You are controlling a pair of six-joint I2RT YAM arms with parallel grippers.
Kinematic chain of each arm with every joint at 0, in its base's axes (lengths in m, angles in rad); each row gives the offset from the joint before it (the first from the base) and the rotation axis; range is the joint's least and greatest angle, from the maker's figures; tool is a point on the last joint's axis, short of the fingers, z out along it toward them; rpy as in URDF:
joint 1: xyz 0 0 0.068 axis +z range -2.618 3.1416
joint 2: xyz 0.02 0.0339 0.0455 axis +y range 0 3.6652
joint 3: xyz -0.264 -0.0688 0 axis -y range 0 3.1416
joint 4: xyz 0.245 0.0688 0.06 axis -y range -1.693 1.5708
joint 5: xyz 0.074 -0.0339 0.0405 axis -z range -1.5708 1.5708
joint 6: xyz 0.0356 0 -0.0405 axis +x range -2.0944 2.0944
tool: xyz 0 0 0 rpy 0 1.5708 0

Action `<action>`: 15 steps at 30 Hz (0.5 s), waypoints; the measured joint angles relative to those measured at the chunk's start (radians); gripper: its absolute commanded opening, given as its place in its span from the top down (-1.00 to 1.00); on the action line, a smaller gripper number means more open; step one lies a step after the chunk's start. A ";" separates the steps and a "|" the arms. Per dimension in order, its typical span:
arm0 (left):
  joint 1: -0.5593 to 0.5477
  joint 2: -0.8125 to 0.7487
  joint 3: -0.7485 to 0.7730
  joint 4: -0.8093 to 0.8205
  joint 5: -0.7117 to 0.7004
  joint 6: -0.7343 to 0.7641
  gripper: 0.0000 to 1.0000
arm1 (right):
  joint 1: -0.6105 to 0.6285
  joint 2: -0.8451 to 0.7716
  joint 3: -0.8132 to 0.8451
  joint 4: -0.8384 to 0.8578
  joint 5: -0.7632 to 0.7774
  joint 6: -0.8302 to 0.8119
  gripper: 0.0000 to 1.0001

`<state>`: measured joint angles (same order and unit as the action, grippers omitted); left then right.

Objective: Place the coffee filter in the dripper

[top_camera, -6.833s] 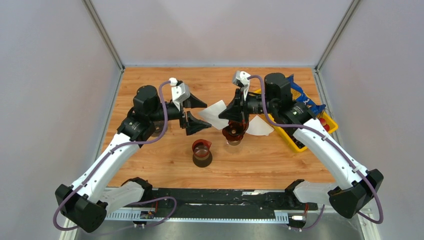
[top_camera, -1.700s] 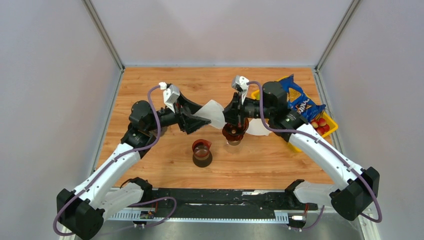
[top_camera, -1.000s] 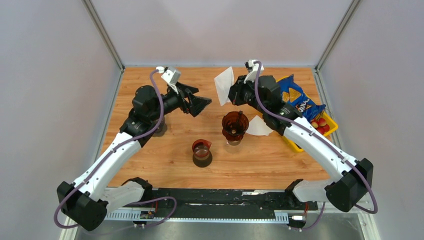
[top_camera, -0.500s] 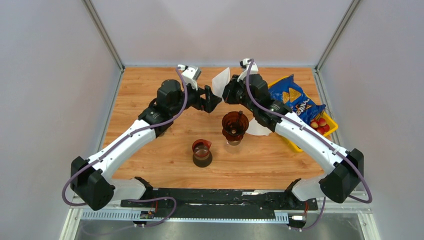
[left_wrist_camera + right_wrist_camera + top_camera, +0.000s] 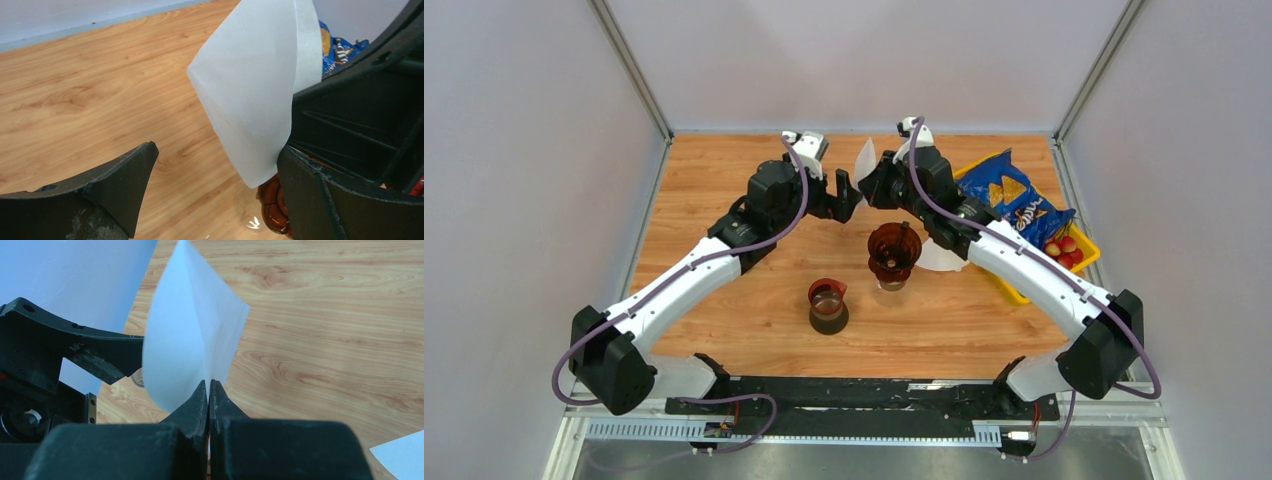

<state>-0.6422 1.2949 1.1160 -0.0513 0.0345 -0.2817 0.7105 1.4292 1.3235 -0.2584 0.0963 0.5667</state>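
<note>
Right wrist view shows the coffee filter (image 5: 192,325), thin white paper in two layers. The right gripper (image 5: 208,390) pinches it at its lower edge with black jaws pressed together. Its long axis rises away from those fingertips, clear of the wooden table (image 5: 325,315). It hangs beyond the ribbed, reddish dripper (image 5: 894,248), between the wide-spread fingers of the left gripper (image 5: 217,152); whether it touches them is unclear. Another white paper (image 5: 944,258) lies beside the dripper. A yellow tray (image 5: 1079,245) holds a blue snack bag (image 5: 1009,195).
</note>
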 measured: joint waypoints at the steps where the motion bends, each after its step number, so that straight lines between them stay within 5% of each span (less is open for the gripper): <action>1: -0.001 0.000 0.000 -0.002 -0.016 0.000 -1.00 | 0.000 0.002 0.003 0.000 -0.003 -0.004 1.00; 15: -0.004 -0.010 0.000 -0.013 -0.203 -0.032 -1.00 | 0.031 0.023 0.011 -0.021 -0.053 -0.103 1.00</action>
<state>-0.6460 1.2850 1.1160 -0.0643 -0.1680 -0.3134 0.7418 1.4517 1.3346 -0.2798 0.0429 0.4633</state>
